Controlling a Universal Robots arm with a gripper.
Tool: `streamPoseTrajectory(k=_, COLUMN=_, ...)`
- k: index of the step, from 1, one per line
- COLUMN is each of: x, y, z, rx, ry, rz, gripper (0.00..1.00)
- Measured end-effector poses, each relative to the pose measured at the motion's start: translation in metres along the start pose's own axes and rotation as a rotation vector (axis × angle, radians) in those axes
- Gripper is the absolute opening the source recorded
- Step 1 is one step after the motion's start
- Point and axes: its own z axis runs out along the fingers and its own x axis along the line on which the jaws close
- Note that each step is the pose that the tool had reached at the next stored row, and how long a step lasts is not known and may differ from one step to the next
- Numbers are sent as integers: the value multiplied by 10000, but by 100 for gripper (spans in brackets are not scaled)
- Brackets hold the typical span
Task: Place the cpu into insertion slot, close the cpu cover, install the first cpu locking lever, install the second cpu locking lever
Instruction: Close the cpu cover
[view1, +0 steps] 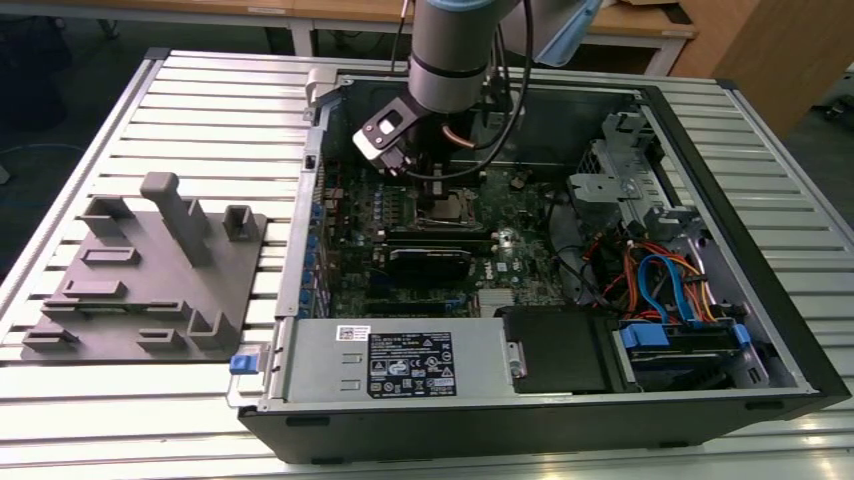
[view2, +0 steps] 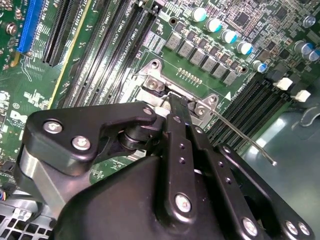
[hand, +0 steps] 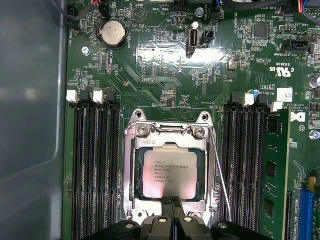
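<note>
The cpu (hand: 167, 172), a pale silver square, lies in the insertion slot (hand: 136, 175) on the green motherboard. The cpu cover (hand: 170, 142), a silver frame with a window, lies flat around it. My gripper (hand: 172, 201) is shut with nothing between its fingers, its tips at the cover's edge. In the second wrist view the gripper (view2: 178, 102) hides most of the socket. A thin wire locking lever (hand: 220, 170) slants free along one side of the socket, and its end (view2: 245, 140) sticks out past the memory slots. In the exterior view the gripper (view1: 434, 195) hangs over the slot (view1: 445, 212).
Black memory slots (hand: 95, 165) flank the socket, and a green memory stick (hand: 272, 170) stands beside them. The grey case wall (hand: 30, 125) is close by. A grey fixture block (view1: 147, 280) sits on the table. The power supply (view1: 387, 365) and coloured cables (view1: 667, 285) fill the case's near side.
</note>
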Motion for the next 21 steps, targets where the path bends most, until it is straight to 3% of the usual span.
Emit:
streamPoseTrajectory(k=11, x=0, y=0, z=34, rx=-2, ry=-1, rz=0, gripper=11)
streamPoseTrajectory(k=21, x=3, y=-3, z=-85, rx=-2, ry=0, rz=0, gripper=11)
